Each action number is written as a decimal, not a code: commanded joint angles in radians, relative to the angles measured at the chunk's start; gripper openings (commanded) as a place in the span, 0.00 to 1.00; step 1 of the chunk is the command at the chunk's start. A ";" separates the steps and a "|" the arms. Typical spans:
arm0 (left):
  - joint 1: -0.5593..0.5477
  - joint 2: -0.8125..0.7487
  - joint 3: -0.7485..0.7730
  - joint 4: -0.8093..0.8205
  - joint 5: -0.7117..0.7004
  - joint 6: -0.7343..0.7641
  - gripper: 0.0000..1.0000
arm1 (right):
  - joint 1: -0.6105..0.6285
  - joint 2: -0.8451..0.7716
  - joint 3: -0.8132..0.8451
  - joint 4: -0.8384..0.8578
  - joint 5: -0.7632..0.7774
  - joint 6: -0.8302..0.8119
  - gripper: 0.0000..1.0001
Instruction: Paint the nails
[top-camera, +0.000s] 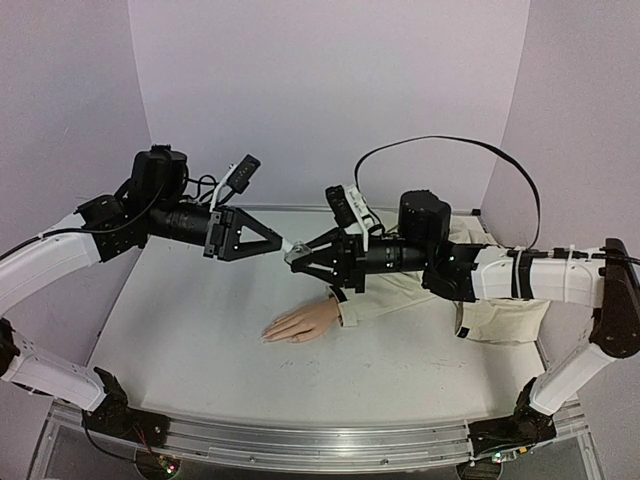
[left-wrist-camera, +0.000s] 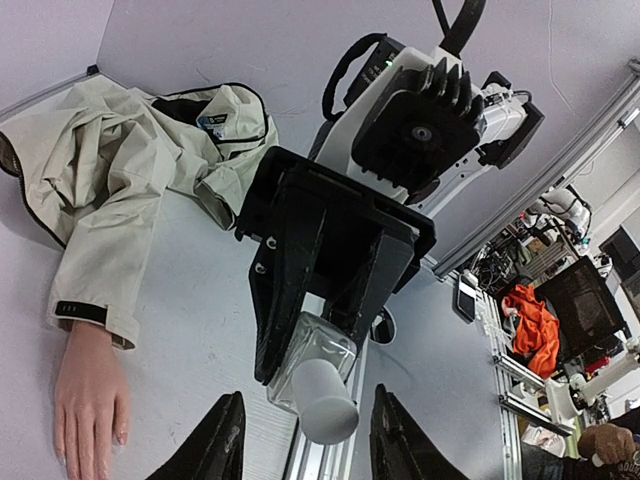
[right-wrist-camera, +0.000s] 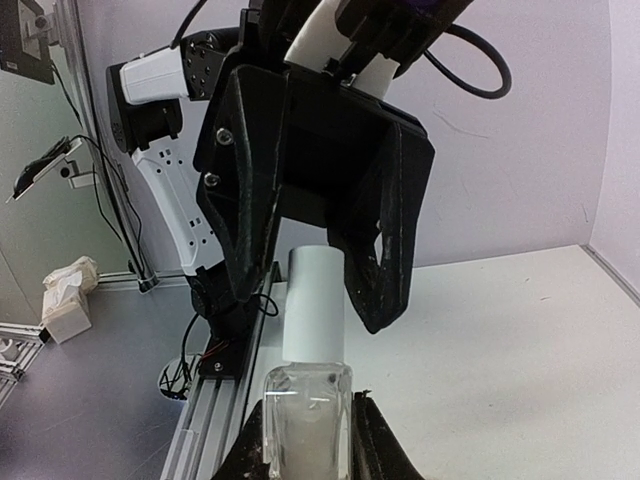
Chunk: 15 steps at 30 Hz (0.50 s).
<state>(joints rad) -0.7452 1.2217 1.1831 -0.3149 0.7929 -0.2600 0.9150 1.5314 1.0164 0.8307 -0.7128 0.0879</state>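
The mannequin hand (top-camera: 303, 323) lies palm down on the white table (top-camera: 190, 330), coming out of a beige sleeve (top-camera: 395, 290). Its nails (left-wrist-camera: 120, 437) are tiny and pale at the fingertips. My right gripper (top-camera: 297, 256) is shut on a small clear bottle (right-wrist-camera: 305, 425) with a white cap (right-wrist-camera: 314, 300), held in the air above and behind the hand. My left gripper (top-camera: 284, 243) is open, its fingers (left-wrist-camera: 225, 442) on either side of the cap (left-wrist-camera: 325, 395) and apart from it. In the left wrist view the hand (left-wrist-camera: 90, 395) lies at the lower left.
The beige jacket (top-camera: 500, 310) spreads over the right side of the table, under my right arm (top-camera: 540, 272). Purple walls (top-camera: 330, 90) close the back and sides. A metal rail (top-camera: 300, 440) runs along the near edge.
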 joint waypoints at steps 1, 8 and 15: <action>-0.001 0.008 0.061 0.008 0.017 0.013 0.41 | 0.001 0.008 0.061 0.045 -0.009 -0.014 0.00; -0.002 0.032 0.070 0.004 0.032 0.013 0.30 | 0.002 0.027 0.073 0.036 -0.010 -0.014 0.00; -0.003 0.028 0.069 -0.014 0.036 0.027 0.13 | 0.001 0.029 0.077 0.032 0.009 -0.019 0.00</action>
<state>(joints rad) -0.7460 1.2560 1.1988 -0.3271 0.8093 -0.2588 0.9150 1.5597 1.0351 0.8139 -0.7109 0.0807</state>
